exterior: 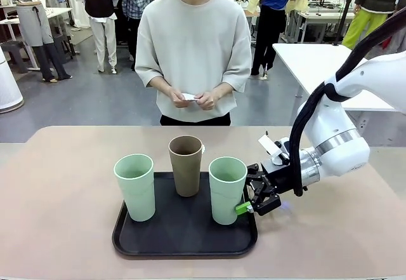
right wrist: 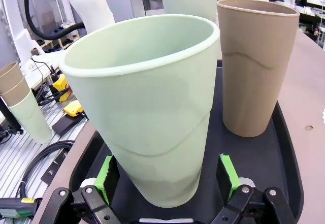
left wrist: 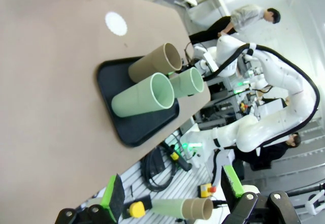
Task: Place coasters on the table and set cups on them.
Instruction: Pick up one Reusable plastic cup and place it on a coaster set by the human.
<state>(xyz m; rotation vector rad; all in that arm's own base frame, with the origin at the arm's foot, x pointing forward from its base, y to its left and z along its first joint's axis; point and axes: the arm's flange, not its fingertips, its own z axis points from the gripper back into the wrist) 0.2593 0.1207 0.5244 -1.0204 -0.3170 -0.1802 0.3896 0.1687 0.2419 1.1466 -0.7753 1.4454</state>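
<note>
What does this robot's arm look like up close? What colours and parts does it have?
The right arm is built from smooth, rounded white shells, with a silver ring near the wrist and a thick black cable running along the outside. Its gripper is black, with two jointed fingers faced with bright green pads.

Matte cups [exterior: 186, 166], smooth black tray [exterior: 184, 243]

The right arm [exterior: 346, 112] is white and round, with a shiny silver ring [exterior: 335, 142] and a thick black cable [exterior: 311, 112] running along it. The right end effector [exterior: 248, 202] is black with bright green pads [right wrist: 106, 177] and little silver screws [right wrist: 241, 189]. The left end effector [left wrist: 172, 191] is black and green too.
</note>
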